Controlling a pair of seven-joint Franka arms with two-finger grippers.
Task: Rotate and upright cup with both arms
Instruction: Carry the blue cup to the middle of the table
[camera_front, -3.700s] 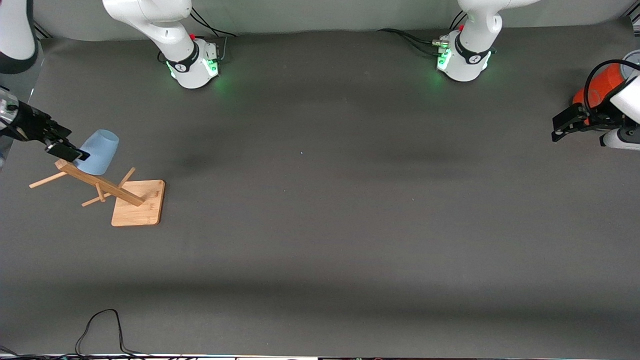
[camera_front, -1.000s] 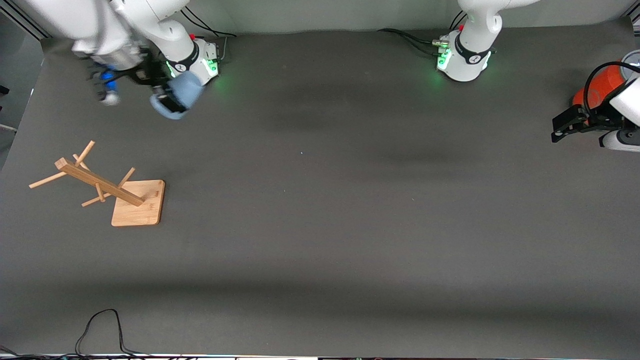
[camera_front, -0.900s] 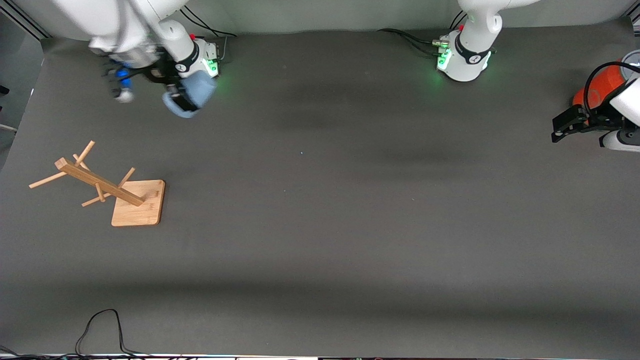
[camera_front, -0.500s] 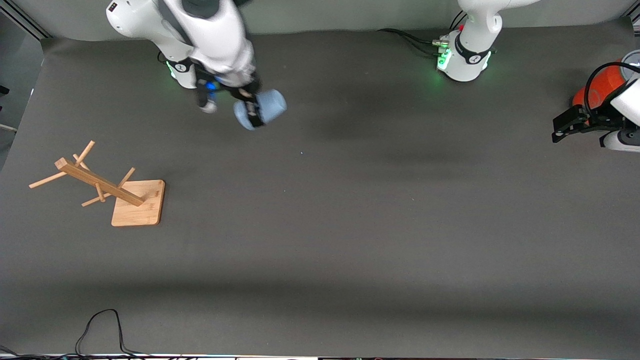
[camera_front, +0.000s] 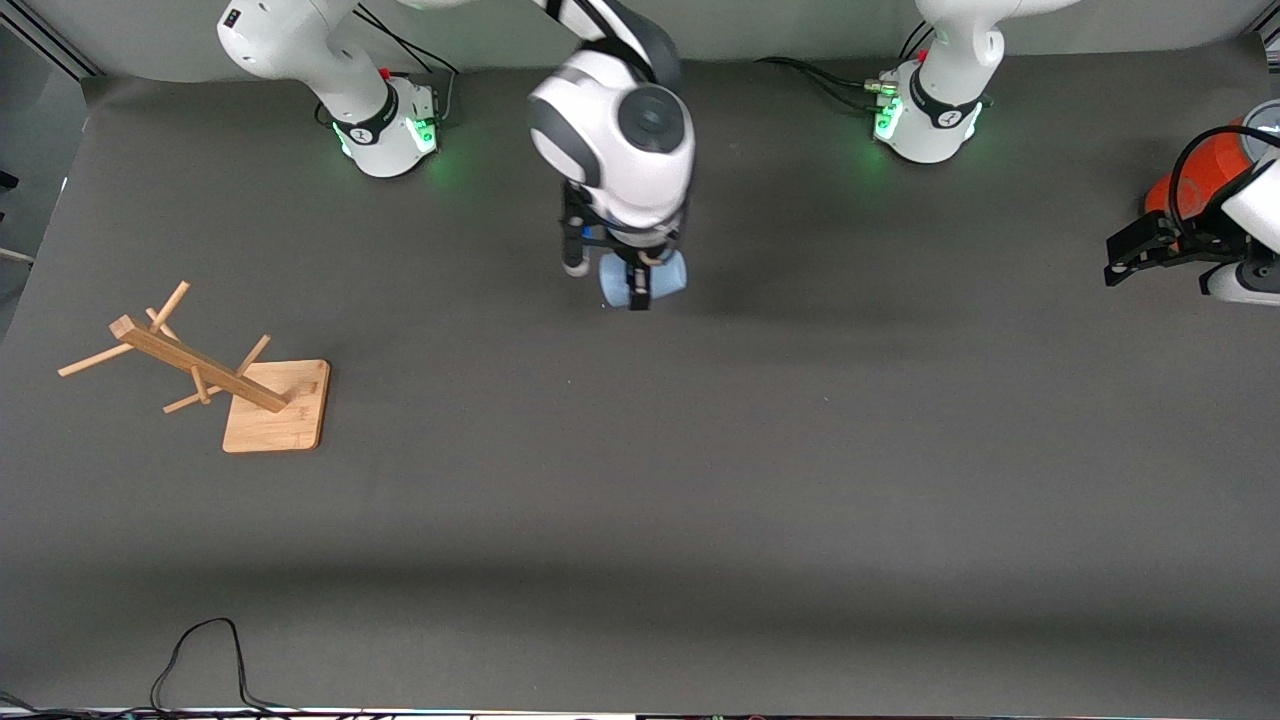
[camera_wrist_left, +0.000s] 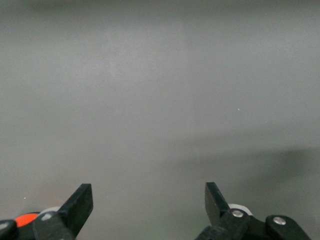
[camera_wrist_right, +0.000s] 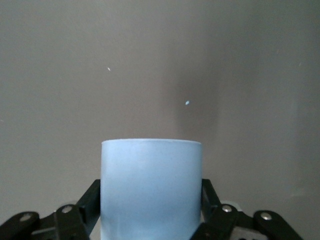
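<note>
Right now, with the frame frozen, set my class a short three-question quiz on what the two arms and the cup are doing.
1. True or false: the right end effector is shut on the pale-blue cup.
2. Multiple choice: the wooden rack stands (A) under the cup, (B) toward the right arm's end of the table, (C) beside the orange cylinder.
3. Fill in: the left end effector waits with its fingers ____.

Key
1. True; the right wrist view shows a finger on each side of the cup, held over the bare table.
2. B.
3. Open, holding nothing.
</note>
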